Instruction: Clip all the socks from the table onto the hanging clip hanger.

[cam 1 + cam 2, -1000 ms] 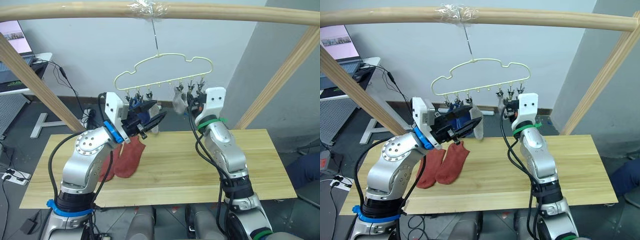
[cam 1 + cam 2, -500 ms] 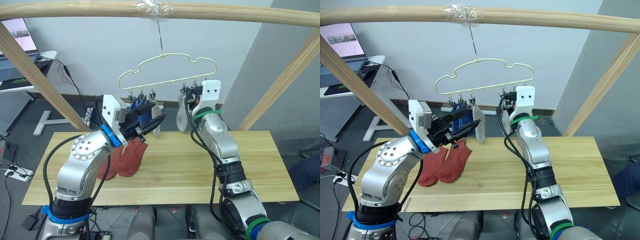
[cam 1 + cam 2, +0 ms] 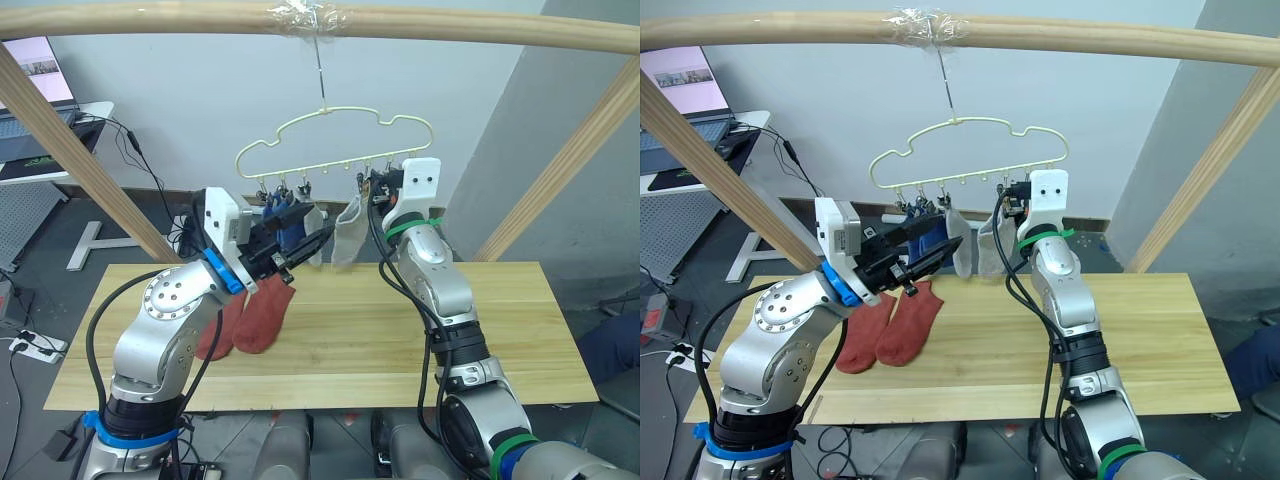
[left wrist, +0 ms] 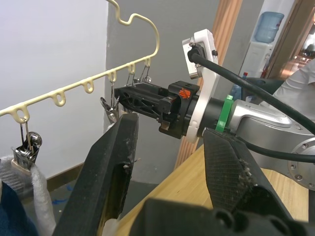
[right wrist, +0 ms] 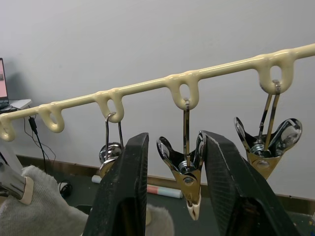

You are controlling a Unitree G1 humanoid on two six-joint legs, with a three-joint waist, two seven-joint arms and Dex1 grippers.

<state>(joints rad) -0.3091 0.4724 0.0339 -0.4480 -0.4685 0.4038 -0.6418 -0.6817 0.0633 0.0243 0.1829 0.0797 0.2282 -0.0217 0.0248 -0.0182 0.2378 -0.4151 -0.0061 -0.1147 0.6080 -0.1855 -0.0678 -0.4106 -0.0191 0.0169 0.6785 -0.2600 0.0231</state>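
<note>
The pale yellow clip hanger (image 3: 330, 135) hangs from the pole by its hook. Two blue socks (image 3: 285, 225) and a grey sock (image 3: 316, 240) hang from its left clips. A second grey sock (image 3: 348, 235) hangs tilted between my grippers, its top at the clip row. My right gripper (image 5: 175, 137) is raised to that row, its fingers open on either side of a metal clip (image 5: 186, 172) whose own tips are closed. My left gripper (image 3: 315, 227) is open just left of the tilted sock. Two rust-red socks (image 3: 262, 312) lie on the table (image 3: 400, 340).
A thick wooden pole frame (image 3: 150, 15) spans the top, with slanted legs at the left (image 3: 80, 150) and right (image 3: 560, 160). A desk with a laptop (image 3: 35, 75) and cables stands beyond the table's left end. A free clip (image 5: 268, 147) hangs beside the one my right gripper straddles.
The camera shifted early on. My right gripper stayed at the clip row. The second grey sock has swung left toward my left gripper, which has hardly moved.
</note>
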